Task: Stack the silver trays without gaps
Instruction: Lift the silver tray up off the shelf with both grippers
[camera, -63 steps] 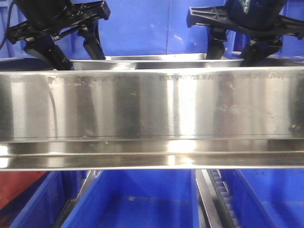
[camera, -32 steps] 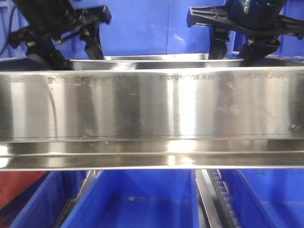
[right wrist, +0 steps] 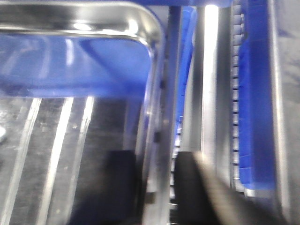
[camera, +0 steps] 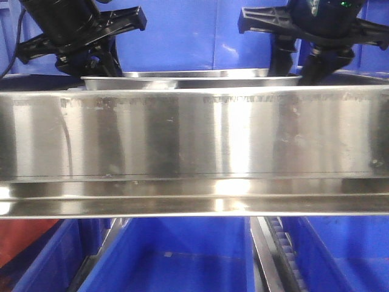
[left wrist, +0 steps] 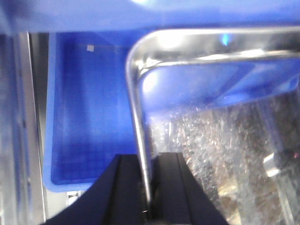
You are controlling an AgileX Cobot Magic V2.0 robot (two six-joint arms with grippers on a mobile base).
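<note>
A silver tray (camera: 191,81) shows only as a shiny rim behind the steel rail, spanning the gap between both arms. In the left wrist view my left gripper (left wrist: 147,187) is shut on the tray's (left wrist: 140,108) left rim, one black finger on each side. It appears at the tray's left end as the left gripper (camera: 103,70) in the front view. My right gripper (right wrist: 157,187) stands astride the tray's (right wrist: 152,61) right rim, fingers close against it and blurred. From the front, the right gripper (camera: 296,70) sits at the tray's right end.
A long brushed-steel shelf rail (camera: 194,140) fills the middle of the front view and hides the tray's body. Blue plastic bins (camera: 176,261) sit below, and one blue bin (left wrist: 89,117) lies left of the tray. A roller track (right wrist: 236,93) runs right of the tray.
The left fingers have drawn together onto the tray's left rim and the arm moved slightly right. The tray shifted left and its left end lifted a little. The right fingers narrowed around the right rim.
</note>
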